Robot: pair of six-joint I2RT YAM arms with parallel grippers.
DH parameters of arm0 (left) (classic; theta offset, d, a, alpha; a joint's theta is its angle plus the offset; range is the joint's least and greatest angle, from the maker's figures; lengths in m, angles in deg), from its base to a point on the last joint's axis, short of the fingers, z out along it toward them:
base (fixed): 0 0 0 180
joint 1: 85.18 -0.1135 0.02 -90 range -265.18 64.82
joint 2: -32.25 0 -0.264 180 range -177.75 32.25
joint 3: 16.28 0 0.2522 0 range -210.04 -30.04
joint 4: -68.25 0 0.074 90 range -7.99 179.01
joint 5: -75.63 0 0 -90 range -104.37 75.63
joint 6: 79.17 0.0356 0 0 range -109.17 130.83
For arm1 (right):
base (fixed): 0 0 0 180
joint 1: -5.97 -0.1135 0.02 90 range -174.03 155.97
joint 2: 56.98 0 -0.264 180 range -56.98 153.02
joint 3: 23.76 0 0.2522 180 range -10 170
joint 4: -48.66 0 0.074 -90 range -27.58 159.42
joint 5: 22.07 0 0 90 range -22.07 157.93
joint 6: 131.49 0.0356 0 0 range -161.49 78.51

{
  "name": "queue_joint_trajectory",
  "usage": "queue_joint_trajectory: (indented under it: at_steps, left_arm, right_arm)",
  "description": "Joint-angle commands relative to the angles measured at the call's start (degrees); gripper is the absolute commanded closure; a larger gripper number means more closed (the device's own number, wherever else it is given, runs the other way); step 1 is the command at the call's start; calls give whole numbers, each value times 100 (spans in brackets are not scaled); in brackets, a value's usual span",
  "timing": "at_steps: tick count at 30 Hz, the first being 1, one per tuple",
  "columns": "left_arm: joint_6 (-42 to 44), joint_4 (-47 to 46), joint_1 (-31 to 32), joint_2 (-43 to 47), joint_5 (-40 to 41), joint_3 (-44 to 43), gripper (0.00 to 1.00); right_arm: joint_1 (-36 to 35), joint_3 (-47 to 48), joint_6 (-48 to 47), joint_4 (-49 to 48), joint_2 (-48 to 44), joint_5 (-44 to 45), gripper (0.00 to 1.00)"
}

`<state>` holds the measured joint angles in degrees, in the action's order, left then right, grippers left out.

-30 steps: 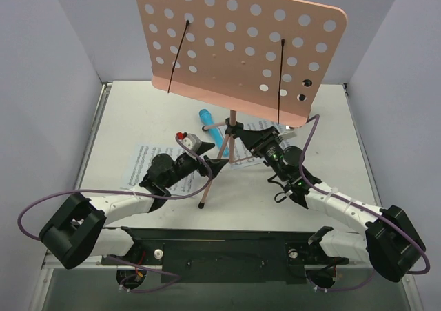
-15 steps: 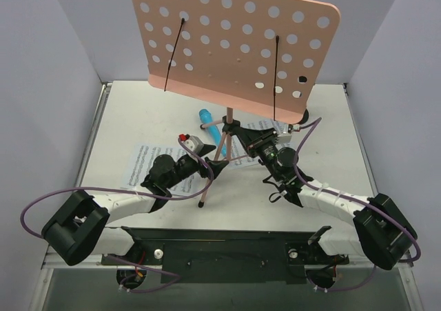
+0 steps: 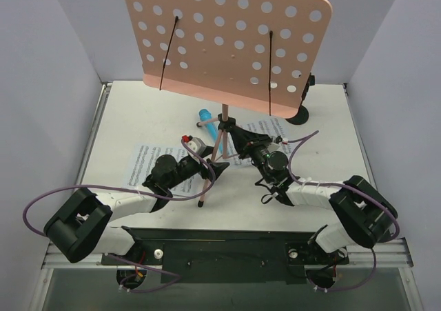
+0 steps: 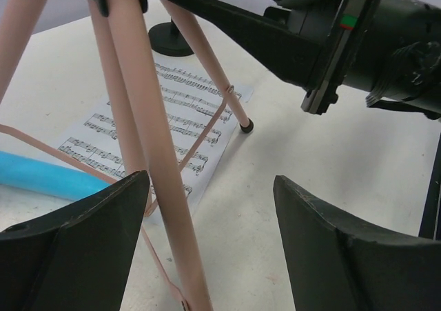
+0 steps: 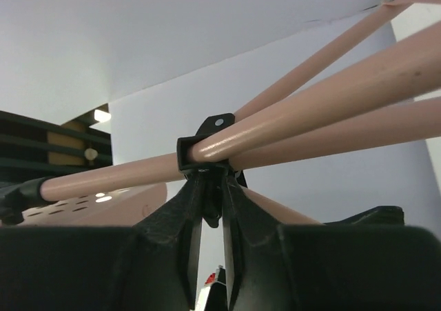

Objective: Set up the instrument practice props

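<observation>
The pink perforated music stand [image 3: 220,42] stands on its tripod legs at mid-table. My right gripper [image 3: 232,133] is shut on the black tripod hub [image 5: 207,151], fingers [image 5: 189,207] pinching its lower tab. My left gripper [image 3: 211,169] is open, and the near leg [image 4: 155,173] passes between its jaws, close to the left finger [image 4: 83,228]. One sheet-music page [image 3: 141,165] lies under the left arm. The other page [image 3: 273,127] lies under the tripod and also shows in the left wrist view [image 4: 172,111]. The blue microphone [image 3: 204,114] lies behind the legs. The black mic stand base [image 3: 300,114] sits back right.
Grey walls close in the table on the left, back and right. The stand's desk overhangs the back half of the table [image 3: 138,111]. Purple cables [image 3: 62,194] loop from both arms. A black mounting rail [image 3: 227,245] runs along the near edge.
The music stand has shifted left and its desk has risen in view, uncovering the mic stand base. My right gripper moved left with the hub. The left arm barely moved.
</observation>
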<state>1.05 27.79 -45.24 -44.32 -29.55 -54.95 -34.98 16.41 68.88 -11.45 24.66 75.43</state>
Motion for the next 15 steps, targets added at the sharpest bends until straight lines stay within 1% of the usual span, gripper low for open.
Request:
queue_joint_trajectory:
  at_steps: [1, 2, 3, 4, 5, 7, 10, 11, 12, 14, 15]
  left_arm:
    - [125, -195, 57, -15, -90, -190, 17]
    - [117, -168, 57, -7, -90, -190, 17]
    - [125, -160, 66, 2, -90, -207, 16]
    - [134, -125, 66, 2, -90, -216, 16]
    - [152, -116, 75, 11, -108, -216, 16]
    - [178, -72, 75, 20, -90, -234, 16]
    - [205, -45, 84, 20, -99, -243, 16]
    - [213, -36, 84, 20, -99, -243, 16]
    - [205, -36, 84, 20, -91, -243, 16]
    - [205, -36, 84, 11, -90, -225, 16]
    - [205, -36, 84, 20, -90, -234, 16]
  right_arm:
    - [-71, -84, 644, -565, 685, -258, 77]
    - [-54, -92, 583, -681, 747, -320, 72]
    - [-45, -93, 530, -917, 817, -329, 63]
    - [-19, -153, 417, -997, 844, -346, 59]
    - [8, -189, 355, -1137, 844, -390, 49]
    - [104, -329, 66, -1287, 774, -495, 43]
    - [403, -628, -339, -1402, 555, -698, 40]
    - [551, -759, -584, -1394, 380, -1003, 40]
    - [631, -839, -700, -1350, 265, -1101, 39]
    - [825, -1085, -1200, -1183, -147, -1260, 38]
    - [956, -1216, -1602, -1000, -488, -1391, 38]
